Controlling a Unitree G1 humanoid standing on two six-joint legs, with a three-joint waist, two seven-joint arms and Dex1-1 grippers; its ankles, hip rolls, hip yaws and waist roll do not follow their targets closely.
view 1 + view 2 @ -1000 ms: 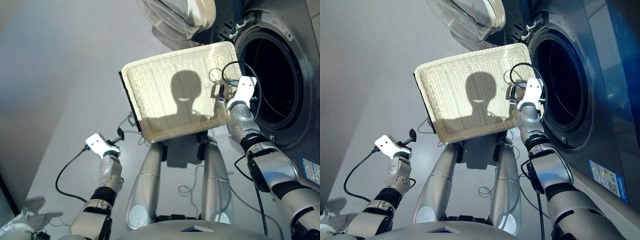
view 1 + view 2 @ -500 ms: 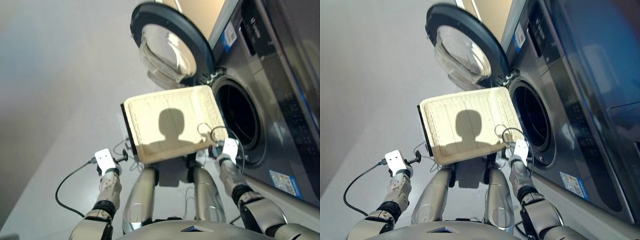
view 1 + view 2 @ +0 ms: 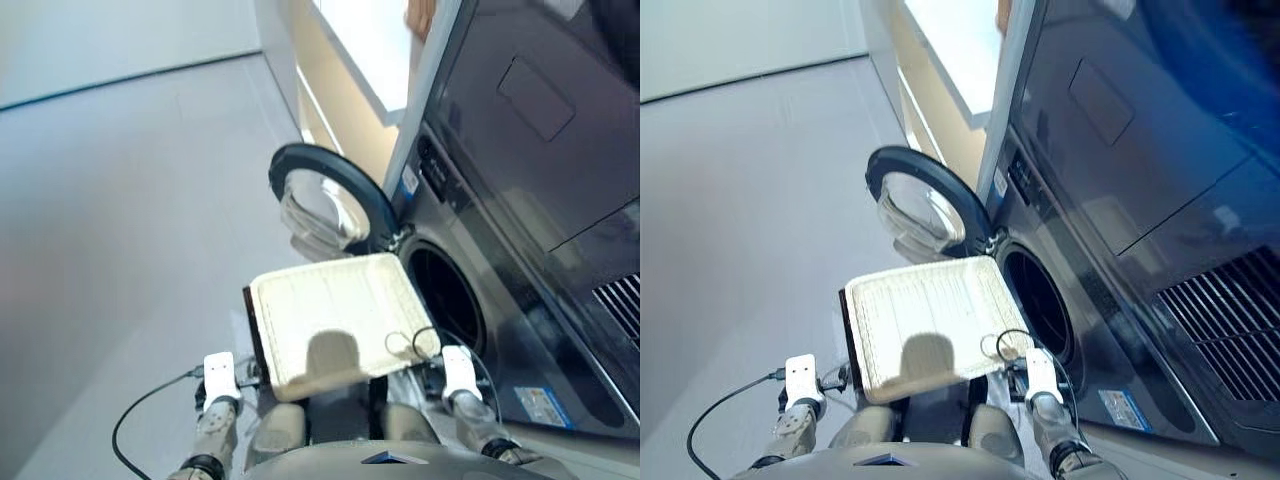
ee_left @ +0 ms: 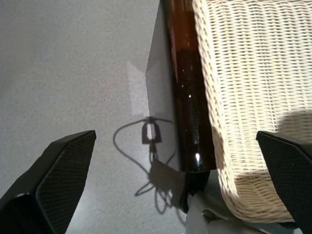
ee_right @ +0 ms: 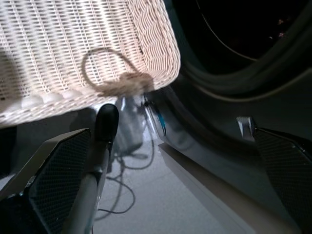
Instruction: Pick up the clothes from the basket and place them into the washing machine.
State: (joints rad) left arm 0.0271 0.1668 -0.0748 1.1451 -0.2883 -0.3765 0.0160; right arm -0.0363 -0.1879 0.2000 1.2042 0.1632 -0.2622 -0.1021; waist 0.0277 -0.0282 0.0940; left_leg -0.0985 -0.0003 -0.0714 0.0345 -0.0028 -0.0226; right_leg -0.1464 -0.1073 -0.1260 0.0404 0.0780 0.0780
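At the frame's bottom I see my left tool and right tool, both spread wide and gripping nothing, flanking the basket. Bare floor fills the left. Beyond, at centre right, the washing machine gapes, its door swung leftward.

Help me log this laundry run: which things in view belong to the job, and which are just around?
Job things:
basket, no clothes showing in it
washing machine, its door swung open
left gripper and right gripper, both open, holding nothing

Just around:
upper dark unit
loose cable over the floor
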